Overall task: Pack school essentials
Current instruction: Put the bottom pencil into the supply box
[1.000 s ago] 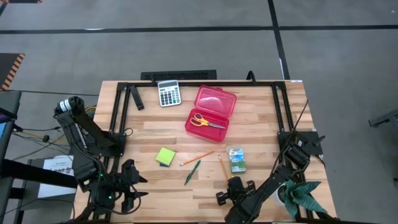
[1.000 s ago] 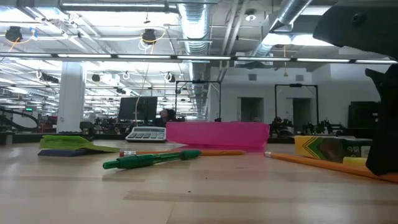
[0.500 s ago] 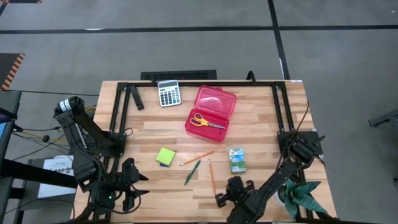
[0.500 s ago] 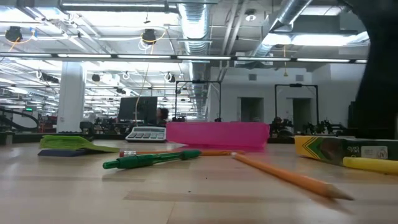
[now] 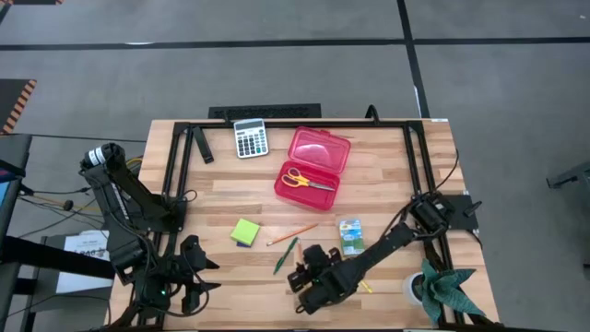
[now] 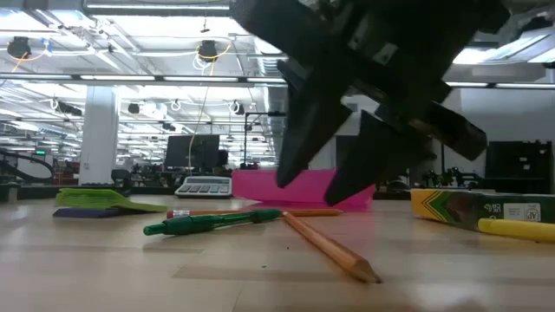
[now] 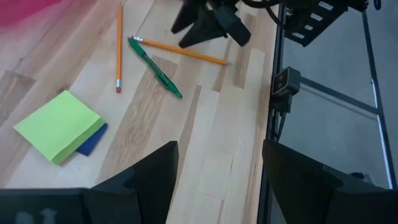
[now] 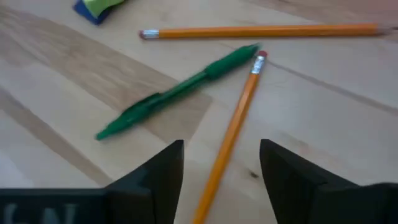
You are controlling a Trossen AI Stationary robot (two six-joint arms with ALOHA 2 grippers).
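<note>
**Right gripper spread above a loose pencil**

The right gripper (image 5: 309,281) hangs low over the near middle of the table (image 5: 387,175), fingers spread apart, with nothing between them. Under it lies an orange pencil (image 8: 227,146), flat on the wood; its long axis runs roughly front to back, eraser end toward the far side and almost touching the tip of the dark green pen (image 8: 177,90). The pen lies diagonally just beside it. A second orange pencil (image 5: 292,233) lies crosswise just beyond both. The lime-green sticky-note pad (image 5: 245,232) sits to the left, the small green-blue carton (image 5: 350,236) to the right. The yellow-handled scissors (image 5: 307,180) rest inside the red case (image 5: 313,166). The left gripper (image 5: 189,277) waits open at the near-left corner.
</note>
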